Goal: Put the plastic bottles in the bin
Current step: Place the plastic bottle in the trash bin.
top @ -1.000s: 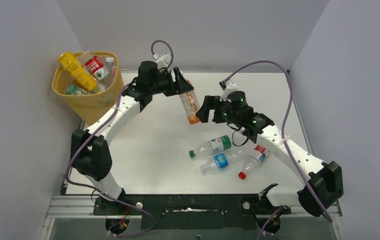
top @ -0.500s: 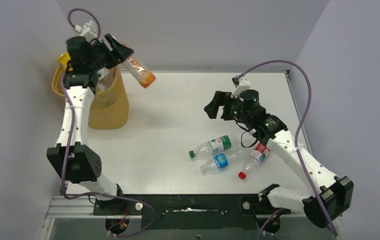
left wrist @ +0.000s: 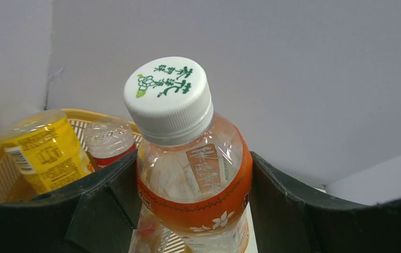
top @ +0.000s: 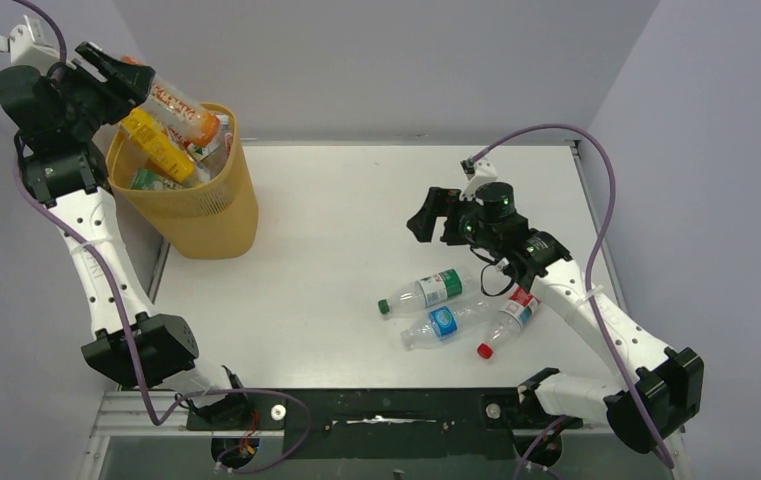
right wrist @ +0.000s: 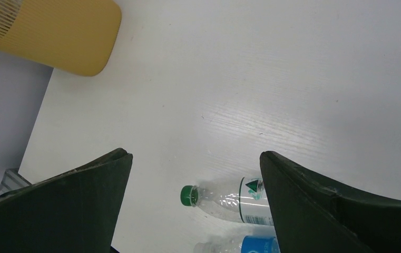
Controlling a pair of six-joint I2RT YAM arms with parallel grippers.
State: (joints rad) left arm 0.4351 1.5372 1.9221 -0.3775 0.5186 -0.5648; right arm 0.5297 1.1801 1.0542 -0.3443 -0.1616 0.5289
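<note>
Left gripper (left wrist: 193, 176): fingers clamped on the orange-label bottle (left wrist: 190, 158), one on each side of its shoulder. The bottle is clear plastic with an orange band carrying white flower print, and a white ribbed cap with green print on top. In the top view it is tilted, orange base end pointing right, and hangs over the far-right part of the bin's opening, above the rim.

Bin (top: 211, 210): yellow-orange with a rounded-square rim and perforated sides, at the far-left corner of the bench (top: 326, 230). It is near full. A yellow bottle (top: 156, 143) lies across the top of the load, with clear bottles beside it, one with a red label.

Right gripper (right wrist: 195, 158): fingers spread wide, nothing between them, hovering over the bench right of centre.

On the bench, three bottles lie on their sides in a cluster right of centre, towards the near edge:
- green-cap bottle (top: 424, 292), green-and-white label, cap pointing left
- blue-label bottle (top: 443, 323), just nearer than it, close alongside
- red-cap bottle (top: 508, 318), red-and-white label, cap towards the near edge, partly under the right arm

Room: a wide stretch of bench surface between the bin and the cluster. Grey walls (top: 406, 60) close off the left, far and right edges. The left arm reaches up along the left wall, so it's tight on that side.
</note>
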